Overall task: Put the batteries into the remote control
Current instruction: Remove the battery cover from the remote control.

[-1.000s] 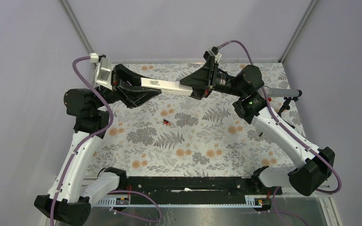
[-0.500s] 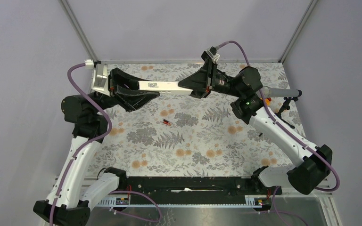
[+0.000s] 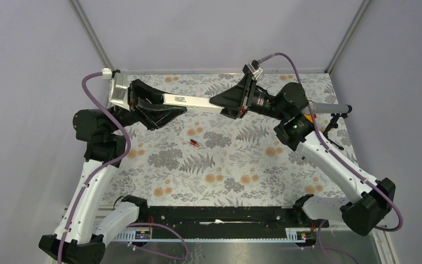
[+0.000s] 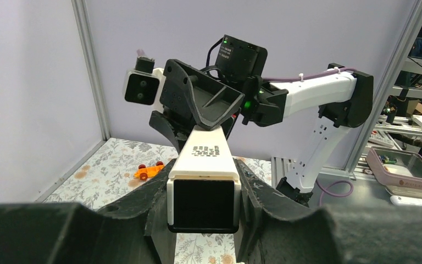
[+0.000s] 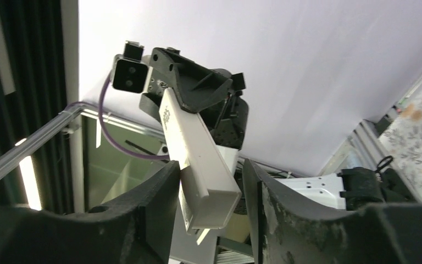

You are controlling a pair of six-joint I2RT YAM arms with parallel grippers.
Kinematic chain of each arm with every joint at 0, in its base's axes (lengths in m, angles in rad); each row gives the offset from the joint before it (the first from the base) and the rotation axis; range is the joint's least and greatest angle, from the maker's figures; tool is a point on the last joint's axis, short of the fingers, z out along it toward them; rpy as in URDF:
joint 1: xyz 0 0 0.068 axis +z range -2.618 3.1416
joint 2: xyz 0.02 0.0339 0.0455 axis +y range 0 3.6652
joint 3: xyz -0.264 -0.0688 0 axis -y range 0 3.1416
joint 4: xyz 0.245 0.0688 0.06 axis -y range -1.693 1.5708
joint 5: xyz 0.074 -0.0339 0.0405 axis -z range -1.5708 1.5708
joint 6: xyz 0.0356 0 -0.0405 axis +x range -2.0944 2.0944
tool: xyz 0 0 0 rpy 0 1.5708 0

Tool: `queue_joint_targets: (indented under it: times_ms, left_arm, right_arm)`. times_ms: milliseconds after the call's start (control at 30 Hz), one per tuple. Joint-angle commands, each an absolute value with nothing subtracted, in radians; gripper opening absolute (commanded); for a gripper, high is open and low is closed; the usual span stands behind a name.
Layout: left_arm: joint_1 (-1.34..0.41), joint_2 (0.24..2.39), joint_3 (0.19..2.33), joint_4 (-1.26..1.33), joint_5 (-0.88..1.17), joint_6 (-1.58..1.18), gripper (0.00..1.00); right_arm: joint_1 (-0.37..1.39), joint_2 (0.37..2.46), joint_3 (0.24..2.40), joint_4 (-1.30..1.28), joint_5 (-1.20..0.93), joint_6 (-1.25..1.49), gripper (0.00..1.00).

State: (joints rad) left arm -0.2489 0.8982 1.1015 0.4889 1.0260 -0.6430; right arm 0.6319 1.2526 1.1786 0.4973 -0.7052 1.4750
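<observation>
Lying near the middle of the floral-print table cover (image 3: 225,165), two tiny red-and-black cylindrical batteries rest flat. Beyond them one slim, smooth white remote control (image 3: 189,101), box-shaped, hangs in the air: the matte black left gripper (image 4: 204,203) pinches its dark end, while the right gripper (image 5: 209,192) straddles the other end; whether it presses, I cannot tell.

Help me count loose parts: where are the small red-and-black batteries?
Top view: the two small red-and-black cylindrical batteries lie left-of-centre on the floral cloth, just nearside of the slim white remote control.
</observation>
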Motion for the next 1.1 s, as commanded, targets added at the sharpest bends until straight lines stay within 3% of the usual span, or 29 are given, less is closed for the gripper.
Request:
queue_joint_targets:
  times_ms: [0, 133, 367, 767, 967, 1067]
  left_arm:
    - [-0.244, 0.875, 1.124, 0.543, 0.955, -0.618, 0.00]
    - [-0.244, 0.876, 1.120, 0.522, 0.957, -0.603, 0.00]
    - [-0.244, 0.888, 1.157, 0.334, 1.059, -0.483, 0.00]
    - [-0.244, 0.882, 1.166, 0.075, 0.951, -0.234, 0.00]
    - [-0.244, 0.890, 1.173, 0.034, 0.974, -0.206, 0.00]
    - [-0.244, 0.890, 1.172, 0.035, 1.001, -0.212, 0.00]
  right_arm:
    - [0.630, 1.219, 1.209, 0.305, -0.661, 1.317, 0.54]
    - [0.630, 1.204, 1.203, 0.259, -0.632, 1.283, 0.57]
    - [0.631, 1.206, 1.312, 0.013, -0.566, 1.045, 0.52]
    - [0.630, 1.241, 1.336, -0.058, -0.632, 1.093, 0.66]
    - [0.629, 1.255, 1.336, -0.066, -0.621, 1.085, 0.46]
    - [0.630, 1.266, 1.344, -0.096, -0.604, 1.055, 0.47]
